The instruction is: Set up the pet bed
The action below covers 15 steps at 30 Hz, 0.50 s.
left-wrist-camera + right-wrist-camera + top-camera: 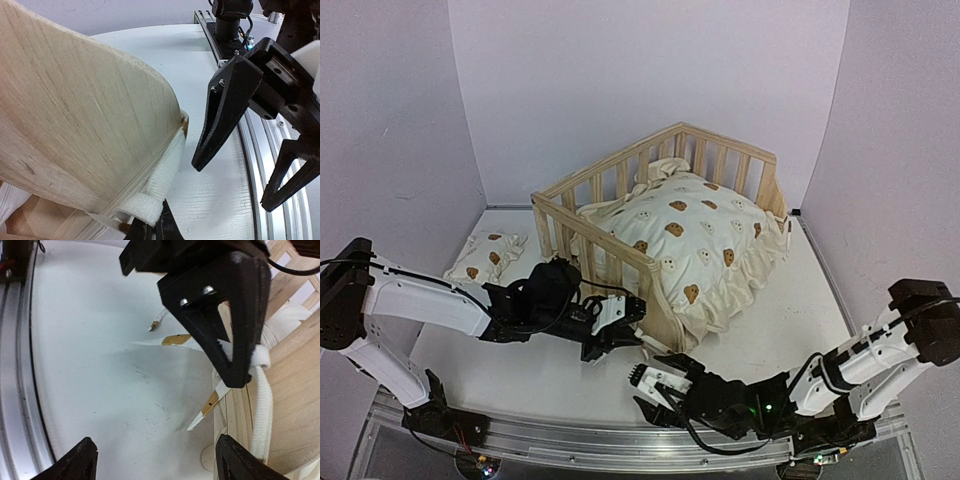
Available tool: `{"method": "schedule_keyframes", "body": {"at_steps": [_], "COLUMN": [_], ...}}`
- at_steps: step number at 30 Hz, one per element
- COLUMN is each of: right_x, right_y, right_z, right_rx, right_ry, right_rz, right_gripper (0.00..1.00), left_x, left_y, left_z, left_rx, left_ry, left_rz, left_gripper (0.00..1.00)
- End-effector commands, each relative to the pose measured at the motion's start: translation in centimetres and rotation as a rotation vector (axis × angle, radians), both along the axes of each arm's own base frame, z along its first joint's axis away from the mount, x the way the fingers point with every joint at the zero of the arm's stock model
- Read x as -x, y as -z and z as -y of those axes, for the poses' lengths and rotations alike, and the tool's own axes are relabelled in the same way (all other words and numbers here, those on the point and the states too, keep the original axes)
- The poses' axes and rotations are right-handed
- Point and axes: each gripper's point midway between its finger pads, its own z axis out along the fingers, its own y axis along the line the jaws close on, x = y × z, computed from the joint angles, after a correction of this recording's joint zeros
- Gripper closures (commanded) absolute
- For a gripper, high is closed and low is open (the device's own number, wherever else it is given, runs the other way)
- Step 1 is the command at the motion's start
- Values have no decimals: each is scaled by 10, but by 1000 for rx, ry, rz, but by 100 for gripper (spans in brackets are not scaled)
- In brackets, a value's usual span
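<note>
The pet bed's pine frame [620, 200] stands mid-table with the bear-print cushion [690, 240] lying in it, spilling over the open front. The small matching pillow [485, 256] lies on the table left of the frame. My left gripper [636, 320] is at the frame's near corner post [80, 125], shut on a white fuzzy tie [167, 167] that runs along the wood. In the right wrist view that tie [261, 390] hangs from the left fingers [235, 340]. My right gripper [642, 392] is open just in front, low over the table, with nothing between its fingers.
Two flat tie ends with tan tips [176, 339] [211, 404] lie on the white table beside the post. The metal rail [260, 150] at the table's near edge runs close in front of the right gripper [250, 135]. Walls enclose the table on three sides.
</note>
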Motion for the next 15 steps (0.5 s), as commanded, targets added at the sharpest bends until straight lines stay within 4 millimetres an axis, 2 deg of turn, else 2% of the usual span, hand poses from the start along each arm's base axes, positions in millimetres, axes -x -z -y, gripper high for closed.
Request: {"method": "schedule_keyframes", "body": {"at_steps": [1,7,15], "right_x": [12,1,-27], "right_y": [-1,6,11], "right_z": [3,-10,-1], "right_rx": [-202,-324,-434], "right_ry": [49,115,284], "right_rz": [-257,-249,-116], "right_gripper": [18,24,23], "left_x": [-5,-3,13], "left_y": [-24,-24,-30], "left_z": [12,15,10], "left_rx": [62,64,71], "left_ry": [10,17,64], "left_rz": [2,-33,-105], "left_gripper": [100,100,100]}}
